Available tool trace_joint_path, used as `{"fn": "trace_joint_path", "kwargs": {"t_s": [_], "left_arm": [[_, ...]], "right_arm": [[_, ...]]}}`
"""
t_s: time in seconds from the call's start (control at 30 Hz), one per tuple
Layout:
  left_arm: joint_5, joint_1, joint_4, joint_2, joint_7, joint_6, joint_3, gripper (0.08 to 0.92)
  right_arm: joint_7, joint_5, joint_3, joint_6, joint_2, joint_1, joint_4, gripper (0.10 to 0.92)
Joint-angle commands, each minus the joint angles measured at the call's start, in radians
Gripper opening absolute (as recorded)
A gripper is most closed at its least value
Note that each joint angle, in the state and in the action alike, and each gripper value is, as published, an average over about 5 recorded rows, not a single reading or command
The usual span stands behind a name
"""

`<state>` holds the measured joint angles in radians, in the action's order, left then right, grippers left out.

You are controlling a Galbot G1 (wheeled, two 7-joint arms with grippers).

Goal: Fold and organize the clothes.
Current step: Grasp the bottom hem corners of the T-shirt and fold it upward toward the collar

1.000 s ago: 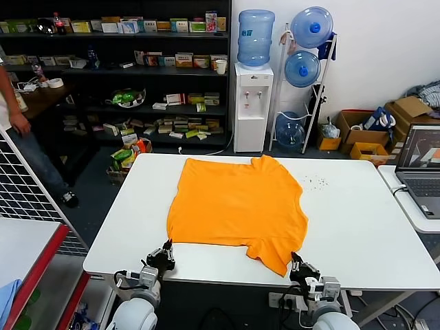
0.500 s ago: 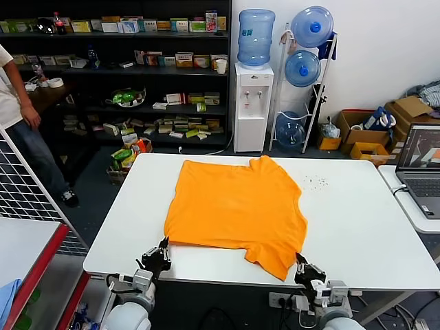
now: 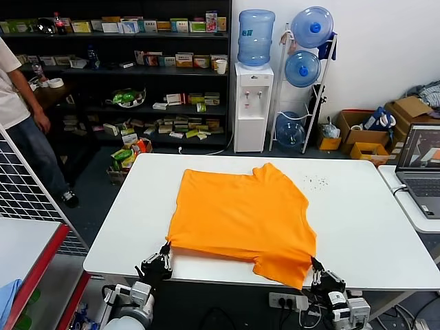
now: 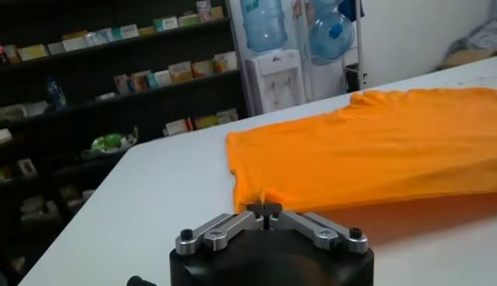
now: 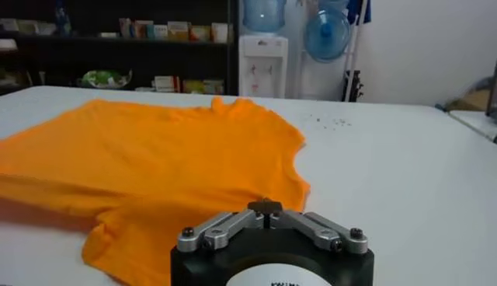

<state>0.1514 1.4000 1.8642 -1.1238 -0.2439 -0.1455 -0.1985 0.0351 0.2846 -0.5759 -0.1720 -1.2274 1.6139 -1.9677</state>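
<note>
Orange T-shirt (image 3: 240,220) partly on white tabletop (image 3: 364,227), near hem lifted at tabletop's front edge. Left claw (image 3: 163,256) pinched shut on left hem corner, right claw (image 3: 317,270) on right corner. Risk: thin pinch slipping, or uneven pull skewing and bunching fabric.

Bare worktop (image 3: 357,227) flanks the orange T-shirt (image 3: 240,213) on both sides; a laptop (image 3: 421,168) borders the far right edge.
</note>
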Motion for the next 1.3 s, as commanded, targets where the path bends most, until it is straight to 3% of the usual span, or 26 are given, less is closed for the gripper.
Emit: {"fn": "trace_joint_path", "kwargs": {"t_s": [0.03, 0.4, 0.9, 1.07, 1.3], "left_arm": [[-0.022, -0.073, -0.044, -0.035, 0.0, 0.025, 0.009, 0.097], [-0.017, -0.252, -0.2, -0.03, -0.001, 0.019, 0.056, 0.097], [0.029, -0.406, -0.307, 0.018, 0.01, 0.007, 0.176, 0.097], [0.053, -0.4, -0.3, 0.013, 0.008, -0.01, 0.19, 0.123], [0.098, -0.335, -0.244, 0.032, 0.001, -0.008, 0.169, 0.31]], "right_arm": [[-0.008, -0.004, -0.017, 0.061, 0.028, -0.087, 0.072, 0.123], [-0.018, 0.038, 0.08, 0.075, 0.085, -0.393, 0.314, 0.123], [-0.017, 0.05, 0.186, -0.003, 0.082, -0.575, 0.482, 0.126], [-0.019, 0.046, 0.188, -0.008, 0.071, -0.58, 0.496, 0.208], [-0.029, 0.064, 0.156, -0.032, 0.093, -0.491, 0.391, 0.408]]}}
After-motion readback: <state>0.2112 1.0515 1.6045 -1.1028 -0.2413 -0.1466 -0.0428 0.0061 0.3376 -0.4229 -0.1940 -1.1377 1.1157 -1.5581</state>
